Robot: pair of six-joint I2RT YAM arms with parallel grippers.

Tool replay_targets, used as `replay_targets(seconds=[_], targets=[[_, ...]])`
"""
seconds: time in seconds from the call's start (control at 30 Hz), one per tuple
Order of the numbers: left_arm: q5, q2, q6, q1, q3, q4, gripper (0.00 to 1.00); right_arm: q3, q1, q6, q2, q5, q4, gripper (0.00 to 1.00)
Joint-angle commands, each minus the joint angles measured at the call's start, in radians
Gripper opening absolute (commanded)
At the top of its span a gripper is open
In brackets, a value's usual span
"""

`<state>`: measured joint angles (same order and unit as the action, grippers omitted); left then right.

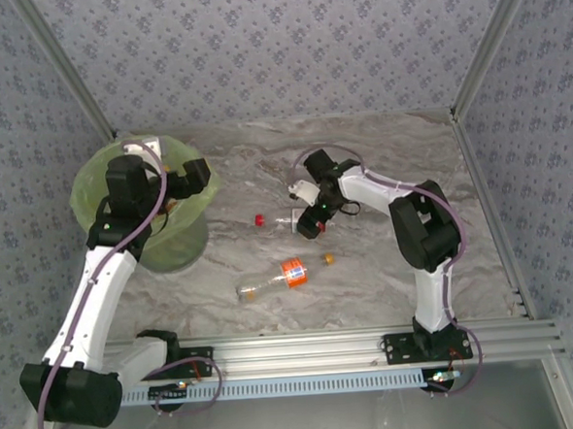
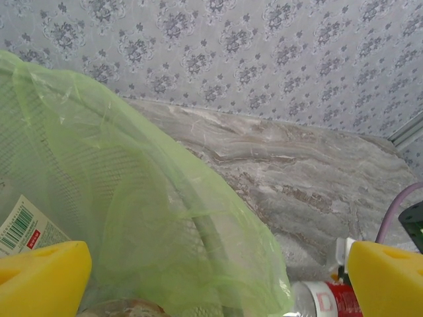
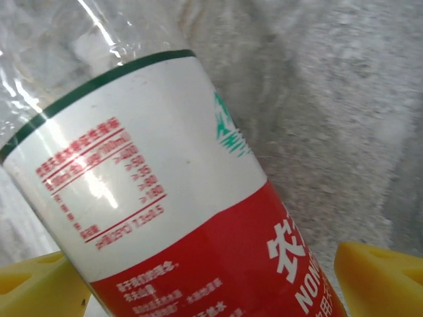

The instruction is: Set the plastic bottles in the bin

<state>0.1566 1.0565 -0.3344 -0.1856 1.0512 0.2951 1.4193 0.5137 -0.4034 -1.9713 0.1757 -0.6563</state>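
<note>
The bin (image 1: 105,187), lined with a light-green bag, stands at the table's left. My left gripper (image 1: 189,178) hangs open over its right rim; in the left wrist view the bag (image 2: 132,198) lies between the yellow fingers (image 2: 39,277) of that gripper (image 2: 215,284). A barcoded bottle label (image 2: 20,228) shows through the bag. My right gripper (image 1: 311,216) is down over a clear, red-capped bottle (image 1: 279,219) lying mid-table. The right wrist view has that gripper (image 3: 211,290) open, its red-and-white-labelled bottle (image 3: 165,198) between the fingers with a gap at the right finger (image 3: 383,277).
An orange-labelled clear bottle (image 1: 282,276) lies on its side near the front rail, orange cap to the right. The red-labelled bottle (image 2: 324,297) lies just past the bin's rim. Patterned walls close the back and sides. An aluminium rail (image 1: 353,347) runs along the near edge.
</note>
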Motion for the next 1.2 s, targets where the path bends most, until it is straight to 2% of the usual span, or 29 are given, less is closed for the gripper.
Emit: replay_targets(seconds=[0.0, 0.13, 0.33, 0.47, 0.67, 0.93, 1.17], targets=[[-0.009, 0.009, -0.015, -0.003, 0.044, 0.006, 0.99, -0.011, -0.011, 0.023, 0.003, -0.003, 0.012, 0.94], [-0.015, 0.005, -0.017, -0.003, 0.027, -0.024, 0.99, -0.021, -0.014, 0.032, -0.010, -0.053, 0.009, 0.91], [-0.090, -0.024, -0.065, -0.004, -0.029, -0.100, 0.99, -0.036, -0.021, 0.057, -0.020, -0.083, 0.026, 0.87], [-0.095, -0.011, -0.054, -0.003, -0.001, -0.055, 0.99, -0.031, -0.023, 0.078, -0.030, -0.116, 0.043, 0.79], [-0.091, 0.021, -0.053, -0.003, 0.033, -0.003, 0.99, -0.029, -0.026, 0.091, -0.041, -0.165, 0.050, 0.74], [-0.061, 0.025, -0.059, -0.003, 0.025, -0.033, 0.99, -0.047, -0.031, 0.137, -0.003, -0.192, 0.083, 0.62], [-0.098, 0.010, -0.089, -0.003, -0.007, -0.082, 0.99, -0.116, -0.034, 0.210, 0.074, -0.214, 0.158, 0.52]])
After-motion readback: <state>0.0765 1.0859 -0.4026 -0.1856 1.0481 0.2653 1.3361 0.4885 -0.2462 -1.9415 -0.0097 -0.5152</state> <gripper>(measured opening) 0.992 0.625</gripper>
